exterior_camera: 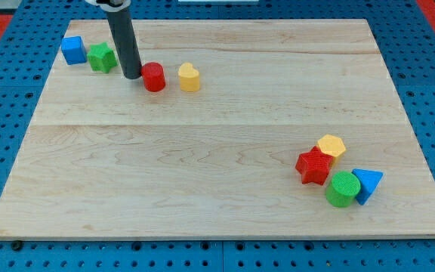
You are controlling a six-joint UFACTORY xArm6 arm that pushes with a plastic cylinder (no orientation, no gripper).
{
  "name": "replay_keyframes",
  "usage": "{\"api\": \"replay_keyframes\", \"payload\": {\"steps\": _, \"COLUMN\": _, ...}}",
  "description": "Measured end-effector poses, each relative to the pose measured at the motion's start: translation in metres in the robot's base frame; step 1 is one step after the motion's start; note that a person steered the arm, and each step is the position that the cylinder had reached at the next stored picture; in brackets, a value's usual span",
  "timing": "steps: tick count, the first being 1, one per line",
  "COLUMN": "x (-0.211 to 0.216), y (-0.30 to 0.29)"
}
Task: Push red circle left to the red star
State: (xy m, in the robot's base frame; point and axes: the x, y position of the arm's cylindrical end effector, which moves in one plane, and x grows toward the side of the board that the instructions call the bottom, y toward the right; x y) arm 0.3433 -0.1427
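The red circle (154, 77) is a short red cylinder near the view's top left on the wooden board. My tip (132, 76) stands just left of it, touching or nearly touching its left side. The red star (313, 166) lies far away at the view's lower right, in a cluster of blocks. The rod rises from the tip toward the view's top edge.
A yellow heart (189, 77) sits just right of the red circle. A blue cube (72, 50) and a green star (102, 57) lie at top left. A yellow hexagon (331, 145), green cylinder (343, 189) and blue triangle (367, 183) crowd the red star.
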Motion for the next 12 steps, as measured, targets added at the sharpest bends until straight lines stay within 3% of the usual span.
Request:
{"api": "replay_keyframes", "payload": {"steps": 4, "x": 0.007, "y": 0.164}}
{"api": "replay_keyframes", "payload": {"steps": 6, "x": 0.073, "y": 0.167}}
{"api": "replay_keyframes", "payload": {"steps": 8, "x": 0.101, "y": 0.107}}
{"api": "replay_keyframes", "payload": {"steps": 9, "x": 0.128, "y": 0.110}}
{"api": "replay_keyframes", "payload": {"steps": 10, "x": 0.145, "y": 0.154}}
{"api": "replay_keyframes", "payload": {"steps": 12, "x": 0.094, "y": 0.168}}
